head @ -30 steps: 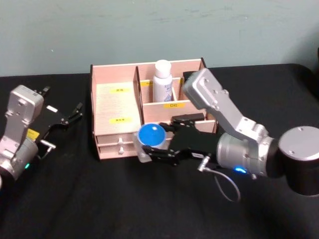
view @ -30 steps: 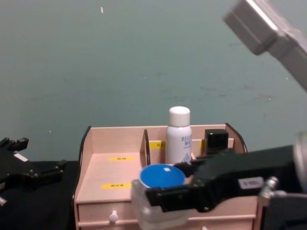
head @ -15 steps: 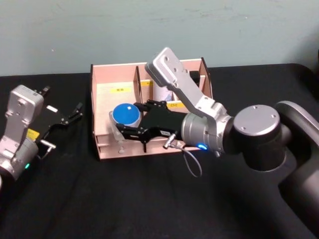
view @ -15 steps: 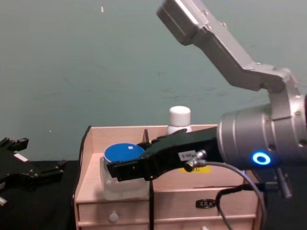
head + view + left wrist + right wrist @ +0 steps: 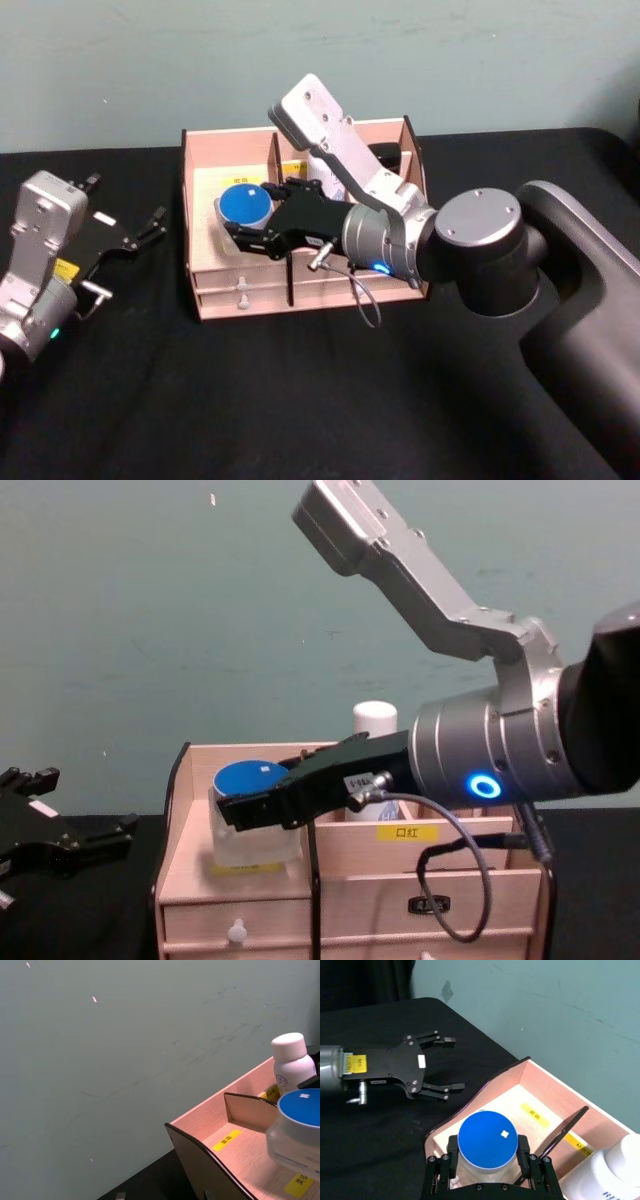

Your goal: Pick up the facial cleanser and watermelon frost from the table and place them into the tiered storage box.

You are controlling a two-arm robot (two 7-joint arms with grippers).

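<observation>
Right gripper point(image 5: 240, 222), jaws clamped on the watermelon frost point(image 5: 244, 205), holds the blue-lidded jar over the wide left compartment of the tiered storage box point(image 5: 230, 290). The facial cleanser point(image 5: 375, 720) stands upright in a rear compartment behind the arm. Left gripper point(image 5: 442, 1064), jaws apart, rests over the black worktop point(image 5: 300, 400) left of the box.

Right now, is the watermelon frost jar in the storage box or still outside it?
In, but not released: the watermelon frost sits upright over the tiered storage box's wide left compartment, right gripper clamped on it. Whether it touches the floor: cannot tell.
</observation>
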